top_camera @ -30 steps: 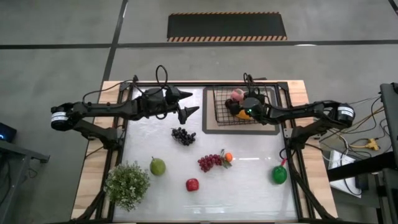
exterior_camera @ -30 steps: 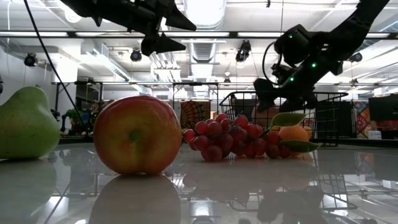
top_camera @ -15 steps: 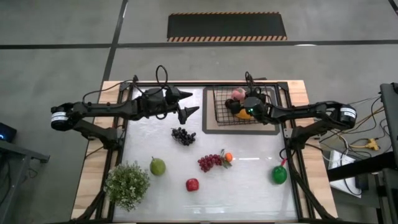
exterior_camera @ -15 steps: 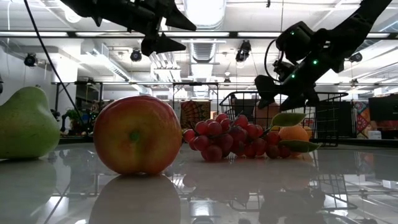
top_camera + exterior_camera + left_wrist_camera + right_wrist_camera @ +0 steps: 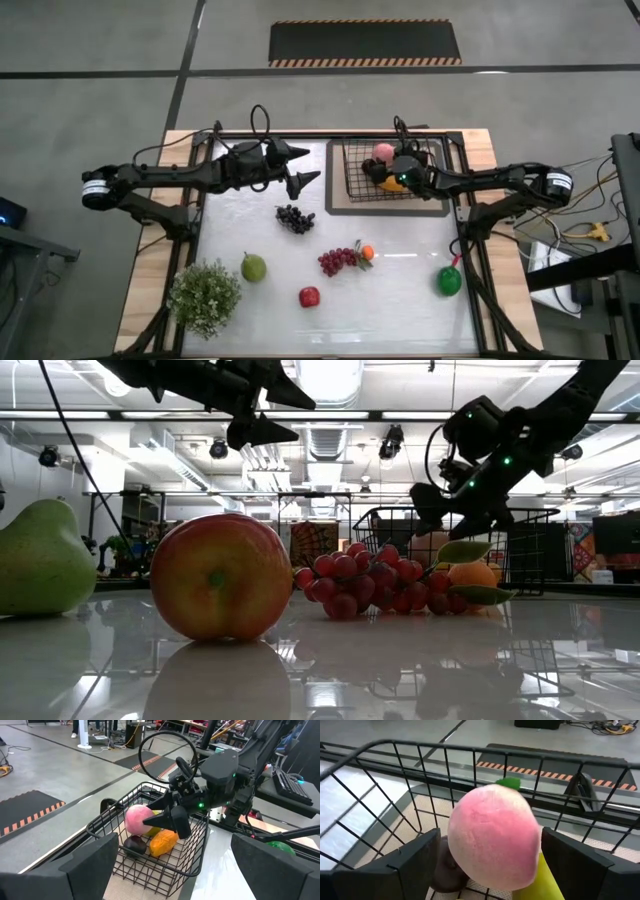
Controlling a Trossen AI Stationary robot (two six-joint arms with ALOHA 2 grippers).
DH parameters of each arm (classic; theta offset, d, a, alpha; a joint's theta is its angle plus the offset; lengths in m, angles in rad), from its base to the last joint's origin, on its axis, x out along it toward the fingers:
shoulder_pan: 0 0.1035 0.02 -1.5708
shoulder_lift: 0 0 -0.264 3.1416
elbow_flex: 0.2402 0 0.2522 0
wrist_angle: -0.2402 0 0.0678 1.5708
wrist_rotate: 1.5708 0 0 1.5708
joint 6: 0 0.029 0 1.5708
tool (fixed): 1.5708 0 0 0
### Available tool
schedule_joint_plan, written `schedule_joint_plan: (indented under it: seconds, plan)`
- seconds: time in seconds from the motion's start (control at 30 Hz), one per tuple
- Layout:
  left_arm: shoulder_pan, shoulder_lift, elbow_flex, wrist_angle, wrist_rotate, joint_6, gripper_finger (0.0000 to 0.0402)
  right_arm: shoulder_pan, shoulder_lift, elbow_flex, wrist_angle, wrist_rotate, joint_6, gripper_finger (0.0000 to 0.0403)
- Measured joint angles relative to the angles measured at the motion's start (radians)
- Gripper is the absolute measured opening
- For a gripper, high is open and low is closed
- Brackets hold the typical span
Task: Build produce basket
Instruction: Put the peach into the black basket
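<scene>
Already the pink peach (image 5: 494, 836) lay inside the basket (image 5: 433, 168) at the surface's far right, beside the orange mango (image 5: 162, 841) and a dark fruit (image 5: 134, 844). Over the past second the right gripper (image 5: 172, 818) had lifted slightly above it, jaws apart and empty, which suggested that drop was finished. Dark grapes (image 5: 294, 217), red grapes (image 5: 336, 260), tangerine (image 5: 367, 252), pear (image 5: 253, 267), red apple (image 5: 309, 296) and green pepper (image 5: 449, 281) remained outside. The left gripper (image 5: 301, 168) hovered unmoved, jaws apart.
</scene>
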Motion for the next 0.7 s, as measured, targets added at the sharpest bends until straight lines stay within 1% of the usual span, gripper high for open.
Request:
schedule_joint_plan:
  seconds: [0.1,0.27,0.33,0.4,0.47,0.53,0.63,0.7]
  plan:
    - [0.0,0.0,0.0,0.0,0.0,0.0,0.0369,0.0,-0.037,0.041,-0.094,0.0,0.006,0.0325]
    - [0.0,0.0,0.0,0.0,0.0,0.0,0.0369,0.0,-0.088,0.162,-0.353,-0.003,-0.035,0.0325]
    - [0.0,0.0,0.0,0.0,0.0,0.0,0.0369,-0.01,-0.093,0.23,-0.454,-0.036,-0.064,0.0324]
    - [0.001,0.0,0.0,0.0,0.0,0.0,0.0369,-0.032,-0.089,0.295,-0.532,-0.107,-0.099,0.0317]
    - [0.0,0.0,0.0,0.0,0.0,0.0,0.0369,-0.061,-0.075,0.357,-0.59,-0.194,-0.129,0.0297]
    - [0.0,0.0,0.0,0.0,0.0,0.0,0.0369,-0.095,-0.056,0.411,-0.64,-0.282,-0.17,0.0265]
    - [0.0,0.0,0.0,0.0,0.0,0.0,0.0369,-0.143,-0.024,0.476,-0.694,-0.388,-0.241,0.0204]
    - [0.0,0.0,0.0,0.0,0.0,0.0,0.0369,-0.168,-0.001,0.507,-0.726,-0.432,-0.29,0.016]
